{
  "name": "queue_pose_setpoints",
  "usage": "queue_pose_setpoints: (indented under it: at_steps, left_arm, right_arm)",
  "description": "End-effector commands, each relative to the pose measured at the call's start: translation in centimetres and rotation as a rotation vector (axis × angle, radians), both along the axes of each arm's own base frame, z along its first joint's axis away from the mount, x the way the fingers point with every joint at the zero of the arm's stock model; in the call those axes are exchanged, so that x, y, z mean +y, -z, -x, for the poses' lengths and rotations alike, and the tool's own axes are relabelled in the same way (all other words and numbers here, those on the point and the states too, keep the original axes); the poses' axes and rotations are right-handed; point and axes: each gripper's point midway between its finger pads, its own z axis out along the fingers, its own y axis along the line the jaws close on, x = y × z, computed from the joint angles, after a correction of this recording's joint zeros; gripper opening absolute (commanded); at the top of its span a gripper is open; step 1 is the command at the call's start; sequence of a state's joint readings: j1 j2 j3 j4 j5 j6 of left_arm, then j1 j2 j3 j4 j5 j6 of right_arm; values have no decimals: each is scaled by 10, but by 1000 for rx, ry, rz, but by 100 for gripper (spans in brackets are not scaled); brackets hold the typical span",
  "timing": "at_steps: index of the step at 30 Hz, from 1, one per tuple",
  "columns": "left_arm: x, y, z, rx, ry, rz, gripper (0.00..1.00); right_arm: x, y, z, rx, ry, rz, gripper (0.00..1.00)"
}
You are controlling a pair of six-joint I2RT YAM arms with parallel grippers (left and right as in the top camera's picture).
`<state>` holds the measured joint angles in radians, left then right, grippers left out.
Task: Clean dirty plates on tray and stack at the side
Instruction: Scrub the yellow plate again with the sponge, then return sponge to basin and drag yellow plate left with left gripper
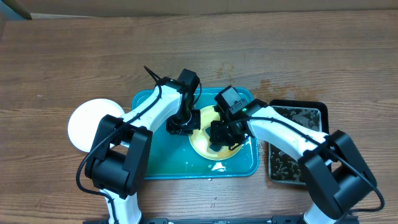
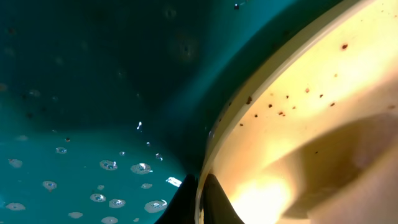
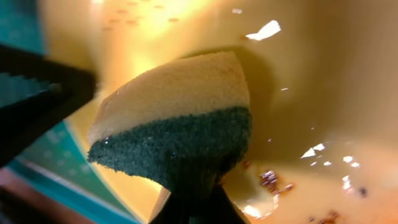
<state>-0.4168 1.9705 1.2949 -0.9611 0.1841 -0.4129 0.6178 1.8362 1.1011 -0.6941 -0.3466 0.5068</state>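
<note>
On the surface (image 1: 62, 56), at frame centre, the tray (image 1: 155, 165) holds the yellow plate (image 1: 202, 148). The left tool (image 2: 200, 198) pinches its rim, likely steadying it. The right tool (image 3: 189, 202) clamps the sponge (image 3: 180, 118) against it, apparently to scrub.

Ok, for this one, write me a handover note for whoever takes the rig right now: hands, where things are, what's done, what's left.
Left hand: shut on the rim of the yellow-green plate, which lies on the teal tray.
Right hand: shut on the sponge, held over that plate's face.
Done: a white plate sits on the table left of the tray; I cannot tell whether it is one plate or a stack.
Left: brown specks are on the yellow-green plate. Likely next steps are to finish wiping it, then stack it on the white plate.
The black pan is right of the tray.
</note>
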Motion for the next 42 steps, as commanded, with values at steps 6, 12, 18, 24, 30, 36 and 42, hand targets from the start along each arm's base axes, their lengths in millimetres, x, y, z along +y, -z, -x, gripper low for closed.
queue_pose_setpoints:
  at_steps: [6,12,18,24,30,36,42]
  left_arm:
    - [13,13,7,28,-11,-70,4]
    - [21,15,6,23,-34,-114,4]
    - [23,15,9,35,-34,-120,4]
    - [23,15,11,41,-33,-124,4]
    - [29,15,11,36,-30,-152,4]
    - [29,15,11,36,-31,-152,4]
    - [29,15,10,35,-31,-152,4]
  right_arm:
    - [-49,22,-12,-42,122,255,4]
    - [-85,24,-15,-69,152,415,4]
    - [-114,23,-28,-112,242,521,4]
    - [-131,21,-36,-109,373,552,4]
    - [-132,4,-43,-116,379,564,4]
    - [-125,-25,-54,-146,389,538,4]
    - [-121,-66,-63,-204,405,490,4]
